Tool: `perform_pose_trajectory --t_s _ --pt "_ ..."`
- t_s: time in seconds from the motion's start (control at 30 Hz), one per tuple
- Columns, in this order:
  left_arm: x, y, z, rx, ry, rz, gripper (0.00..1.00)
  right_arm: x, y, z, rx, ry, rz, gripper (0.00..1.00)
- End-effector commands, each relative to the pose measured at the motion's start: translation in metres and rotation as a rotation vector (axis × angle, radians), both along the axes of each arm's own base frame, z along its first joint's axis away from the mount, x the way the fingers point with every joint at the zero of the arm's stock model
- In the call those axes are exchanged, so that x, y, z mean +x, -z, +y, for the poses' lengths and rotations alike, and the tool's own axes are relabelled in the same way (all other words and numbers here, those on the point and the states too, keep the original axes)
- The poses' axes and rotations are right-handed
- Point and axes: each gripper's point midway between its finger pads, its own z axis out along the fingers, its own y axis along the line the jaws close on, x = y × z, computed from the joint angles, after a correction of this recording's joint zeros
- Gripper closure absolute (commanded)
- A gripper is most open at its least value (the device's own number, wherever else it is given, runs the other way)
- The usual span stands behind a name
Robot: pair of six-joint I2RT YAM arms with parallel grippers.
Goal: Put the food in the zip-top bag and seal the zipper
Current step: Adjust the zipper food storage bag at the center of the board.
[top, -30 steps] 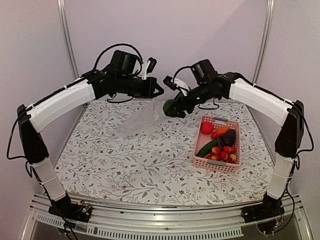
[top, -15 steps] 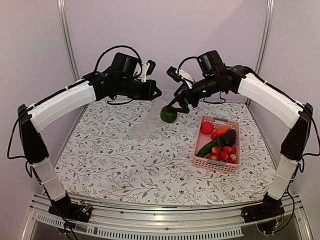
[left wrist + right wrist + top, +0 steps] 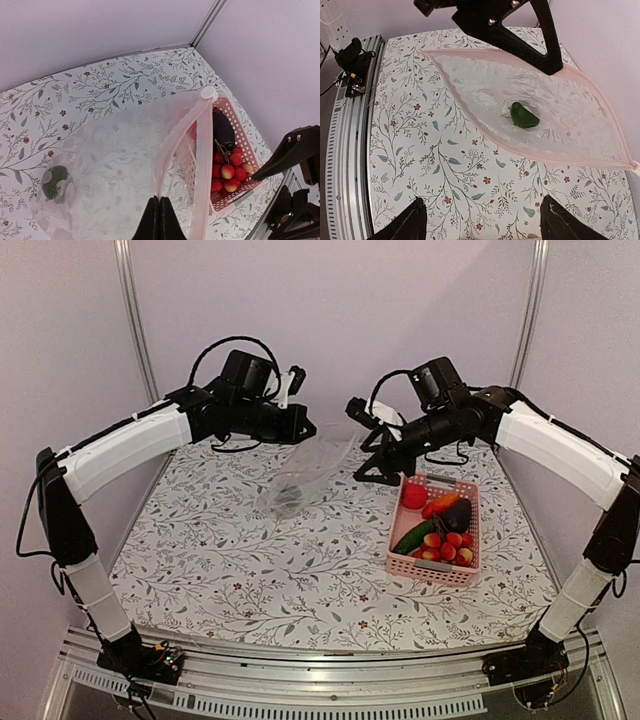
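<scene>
Above the worktop [image 3: 250, 560], left claw [image 3: 157, 210] pinches the bag [image 3: 470, 85] by its rim, a green item [image 3: 524, 116] inside; right claw [image 3: 378, 468] gapes wide and empty near the basket [image 3: 430, 571].

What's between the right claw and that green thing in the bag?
In the right wrist view: bare flowered table cover, then the pinkish mouth edge of the zip-top bag, lie between the open right gripper and the dark green round item inside.

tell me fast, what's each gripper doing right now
left gripper: shut, pinching the mouth edge of the zip-top bag
right gripper: open, holding nothing
</scene>
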Motion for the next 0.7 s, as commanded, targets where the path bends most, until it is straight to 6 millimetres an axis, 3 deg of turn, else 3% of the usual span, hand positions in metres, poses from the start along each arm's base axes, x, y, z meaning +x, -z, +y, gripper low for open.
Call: perform_pose_trajectory --t_s 0.0,0.13,0.33,0.67 --pt "-0.001 -0.006 0.011 0.019 -0.002 -0.021 1.0 -0.017 -0.019 0.0 -0.016 -0.091 -0.134 0.27" --pt "0.0 -0.009 0.011 0.037 0.007 -0.025 1.0 -0.022 -0.021 0.012 -0.053 -0.168 -0.262 0.32" --pt "-0.007 -0.013 0.011 0.048 0.044 -0.016 1.0 -0.011 -0.02 0.032 -0.078 -0.22 -0.408 0.34" --pt "-0.03 -0.012 0.013 0.041 0.117 0.026 1.0 0.006 0.016 0.066 -0.166 -0.287 -0.479 0.36"
